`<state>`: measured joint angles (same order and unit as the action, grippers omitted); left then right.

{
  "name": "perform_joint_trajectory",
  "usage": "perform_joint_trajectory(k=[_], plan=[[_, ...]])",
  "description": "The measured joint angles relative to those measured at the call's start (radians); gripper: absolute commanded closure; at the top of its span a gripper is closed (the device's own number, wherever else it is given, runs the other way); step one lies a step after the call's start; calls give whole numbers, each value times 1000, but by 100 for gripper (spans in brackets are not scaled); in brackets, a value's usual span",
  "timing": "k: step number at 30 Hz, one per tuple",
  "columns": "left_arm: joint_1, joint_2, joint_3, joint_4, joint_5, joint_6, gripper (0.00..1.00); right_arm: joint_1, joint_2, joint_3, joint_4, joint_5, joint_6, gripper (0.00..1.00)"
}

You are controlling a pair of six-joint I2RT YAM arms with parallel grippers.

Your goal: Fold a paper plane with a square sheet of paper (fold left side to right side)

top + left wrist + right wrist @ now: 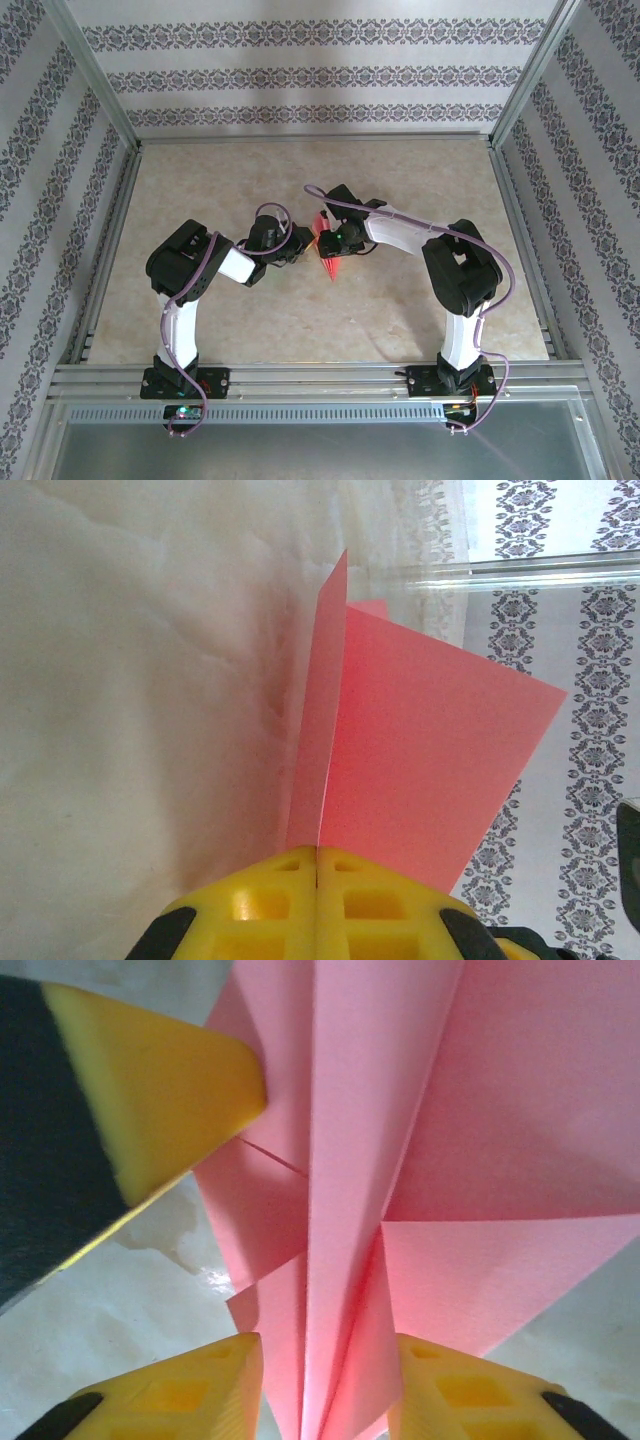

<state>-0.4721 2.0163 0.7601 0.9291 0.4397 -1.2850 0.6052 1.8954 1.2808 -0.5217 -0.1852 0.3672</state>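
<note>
The salmon-pink square sheet of paper is folded into a slim pointed paper plane [328, 256]. It is held above the middle of the table where both grippers meet. My left gripper [317, 852] is shut on the plane's centre crease, and its wings [420, 760] fan out beyond the yellow fingers. In the right wrist view the plane's folded body [340, 1210] runs down between my right gripper's [325, 1385] yellow fingers [190, 1390], which stand apart on either side of it. The left gripper's finger [150, 1090] shows at the upper left there.
The beige tabletop [300, 180] is bounded by aluminium rails [310, 375] at the front and sides. Patterned walls [320, 75] rise behind and beside it. Both arms [190, 270] bend inward from their bases toward the centre.
</note>
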Motion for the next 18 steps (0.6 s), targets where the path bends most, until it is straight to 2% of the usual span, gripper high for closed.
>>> perform_joint_trajectory(k=[4,10,18], plan=[[0,0,0,0,0,-3,100,0,0,0,-13,16,-2,65],[0,0,0,0,0,-4,100,0,0,0,2,-4,3,52],[0,0,0,0,0,-5,100,0,8,0,27,-18,11,51]])
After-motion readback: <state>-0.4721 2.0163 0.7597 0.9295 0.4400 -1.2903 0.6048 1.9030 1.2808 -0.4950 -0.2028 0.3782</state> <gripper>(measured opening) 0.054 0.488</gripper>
